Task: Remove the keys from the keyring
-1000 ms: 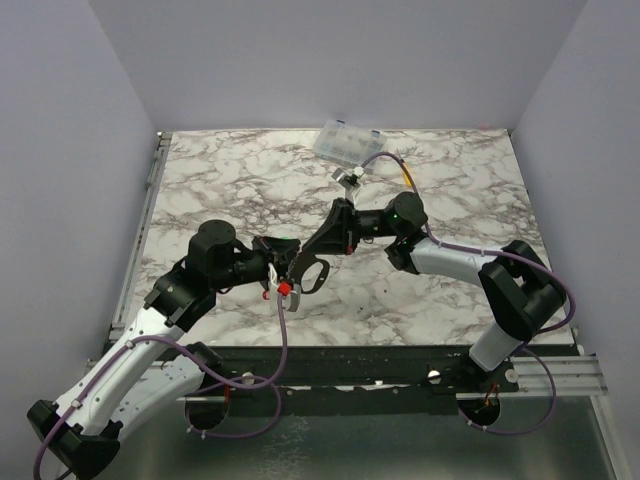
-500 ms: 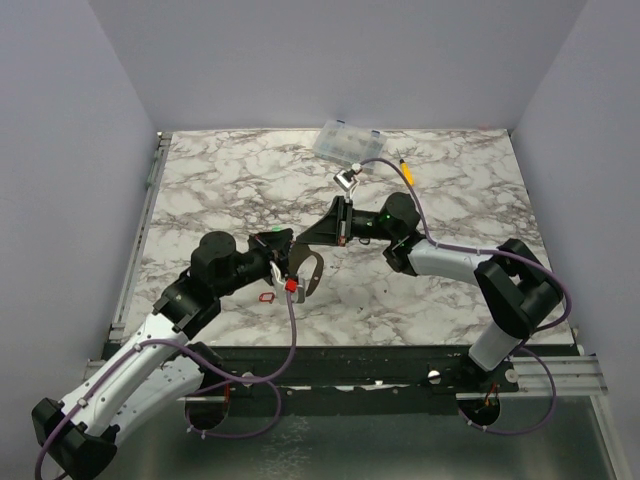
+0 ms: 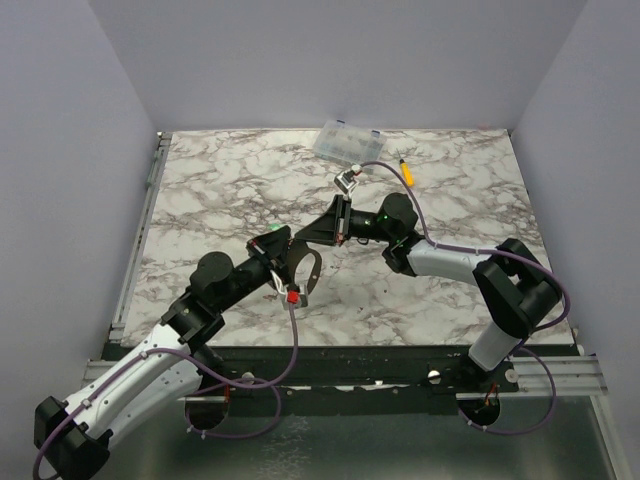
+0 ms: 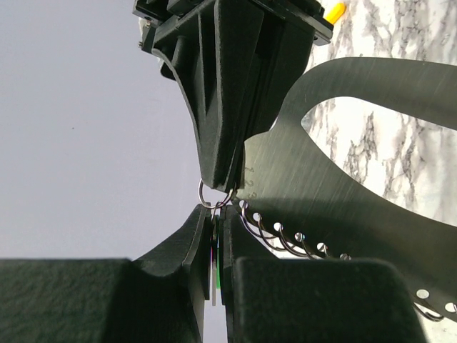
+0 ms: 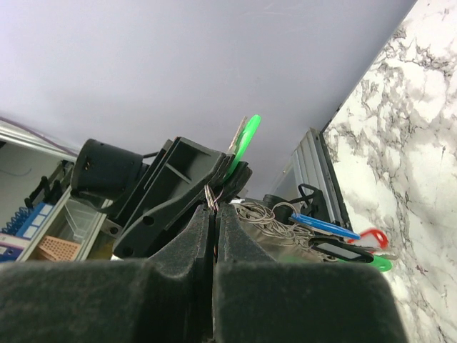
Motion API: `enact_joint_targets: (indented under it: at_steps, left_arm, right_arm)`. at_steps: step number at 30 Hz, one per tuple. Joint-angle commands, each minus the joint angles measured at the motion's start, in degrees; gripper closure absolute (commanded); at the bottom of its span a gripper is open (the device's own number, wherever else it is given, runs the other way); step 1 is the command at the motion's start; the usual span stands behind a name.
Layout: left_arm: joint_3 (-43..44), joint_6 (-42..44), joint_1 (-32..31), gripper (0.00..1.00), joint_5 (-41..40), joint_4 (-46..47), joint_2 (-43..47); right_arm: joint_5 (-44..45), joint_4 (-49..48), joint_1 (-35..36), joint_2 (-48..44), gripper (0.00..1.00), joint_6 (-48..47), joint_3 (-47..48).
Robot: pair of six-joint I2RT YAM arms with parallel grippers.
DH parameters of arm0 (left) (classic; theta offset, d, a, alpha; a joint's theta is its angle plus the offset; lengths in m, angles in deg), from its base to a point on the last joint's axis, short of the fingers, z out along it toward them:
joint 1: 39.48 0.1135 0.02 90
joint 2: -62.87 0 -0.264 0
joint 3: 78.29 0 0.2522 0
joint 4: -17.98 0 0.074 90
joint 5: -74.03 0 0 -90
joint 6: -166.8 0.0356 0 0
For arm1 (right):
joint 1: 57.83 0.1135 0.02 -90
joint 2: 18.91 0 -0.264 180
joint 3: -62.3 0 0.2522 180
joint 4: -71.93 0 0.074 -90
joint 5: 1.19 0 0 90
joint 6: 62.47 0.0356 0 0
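The grey flat keyring [image 3: 308, 272] hangs above the table between my two grippers. My right gripper [image 3: 310, 238] is shut on its top edge; it also shows in the right wrist view [image 5: 214, 211]. My left gripper [image 3: 283, 252] is shut on a green key [image 3: 270, 233], seen edge-on between its tips [image 4: 216, 266]. A small wire ring [image 4: 210, 197] joins that key to the keyring [image 4: 335, 193]. In the right wrist view the green key [image 5: 244, 141] sticks up, and blue [image 5: 325, 225] and red [image 5: 368, 237] keys hang from the keyring. A red key [image 3: 291, 296] dangles below.
A clear compartment box [image 3: 345, 143] stands at the far edge. A small yellow piece [image 3: 405, 171] lies on the marble behind the right arm. Purple cables loop round both arms.
My left arm has drawn its elbow back toward the near edge and stretched its gripper slightly away. The right gripper and keyring have shifted slightly left and farther away.
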Motion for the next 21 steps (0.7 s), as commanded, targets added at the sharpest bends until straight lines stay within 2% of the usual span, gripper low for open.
enact_joint_targets:
  at_steps: [1,9,15,18,21]
  left_arm:
    - [-2.11,0.37,-3.58,1.00,-6.17,0.42,-1.64]
    - [-0.40,-5.22,-8.21,1.00,-5.63,-0.38,-1.72]
    - [2.94,-9.06,-8.24,1.00,-0.98,-9.77,0.89]
    - [3.48,-9.63,-8.17,0.90,1.42,-12.48,3.10]
    - [5.22,-10.57,-8.16,0.85,3.39,-16.67,3.65]
  right_arm:
    - [5.93,-4.90,-0.55,-0.46,0.99,3.14,0.25]
    - [3.47,-10.21,-0.24,-0.80,0.99,-1.54,1.07]
    - [-5.90,-11.42,-1.22,-3.89,0.99,-14.20,2.26]
    - [-10.81,-9.62,-1.25,-5.03,0.99,-20.58,3.07]
    - [-14.10,-6.00,-1.23,-5.39,0.99,-25.24,4.24]
